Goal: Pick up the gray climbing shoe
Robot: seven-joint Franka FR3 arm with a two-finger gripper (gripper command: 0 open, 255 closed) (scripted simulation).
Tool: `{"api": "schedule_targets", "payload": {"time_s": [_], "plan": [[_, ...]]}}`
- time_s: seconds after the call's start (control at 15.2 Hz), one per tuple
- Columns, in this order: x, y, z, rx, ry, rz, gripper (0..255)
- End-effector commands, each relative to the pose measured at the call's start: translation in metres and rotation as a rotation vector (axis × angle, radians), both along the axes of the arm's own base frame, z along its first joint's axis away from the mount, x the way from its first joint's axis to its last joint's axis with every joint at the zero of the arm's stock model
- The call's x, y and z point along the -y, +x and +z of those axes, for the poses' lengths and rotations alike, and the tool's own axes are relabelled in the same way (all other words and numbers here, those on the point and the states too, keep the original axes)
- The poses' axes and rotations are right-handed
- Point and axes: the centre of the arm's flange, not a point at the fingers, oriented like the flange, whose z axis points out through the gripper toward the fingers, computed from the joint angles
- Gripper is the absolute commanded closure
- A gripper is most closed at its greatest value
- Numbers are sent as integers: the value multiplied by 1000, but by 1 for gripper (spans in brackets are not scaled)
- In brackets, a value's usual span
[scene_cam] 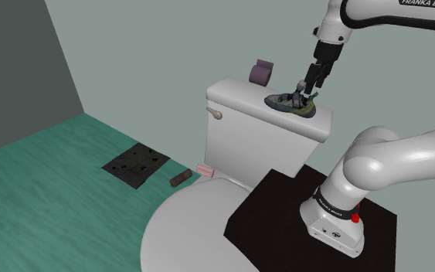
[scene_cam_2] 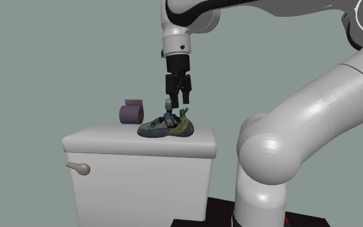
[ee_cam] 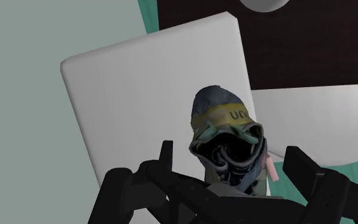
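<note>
Wrist view: your claw (ee_cam: 229,150) released, fingers (ee_cam: 165,159) apart either side of shoe (ee_cam: 222,114). Shoe on tank lid (ee_cam: 139,95), toward end nearest stand (scene_cam: 277,209); purple roll (scene_cam: 260,72) at back edge.

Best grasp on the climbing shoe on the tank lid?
Pinch the climbing shoe across its open mouth from straight above: it sits sole-down on the tank lid, narrow side to side. The open gripper hangs over it.

shoe (ee_cam: 225,118) toe behind end effector (ee_cam: 230,153), toilet seat (scene_cam: 185,232) — cropped
</note>
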Motion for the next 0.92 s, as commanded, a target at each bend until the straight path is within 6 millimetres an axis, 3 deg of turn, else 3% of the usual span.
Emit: {"api": "schedule_targets", "payload": {"time_s": [0.0, 0.13, 0.2, 0.86], "plan": [[1, 1, -14, 0, 0, 0, 0], [1, 1, -14, 0, 0, 0, 0], [1, 0, -13, 0, 0, 0, 255], [1, 1, -9, 0, 0, 0, 255]]}}
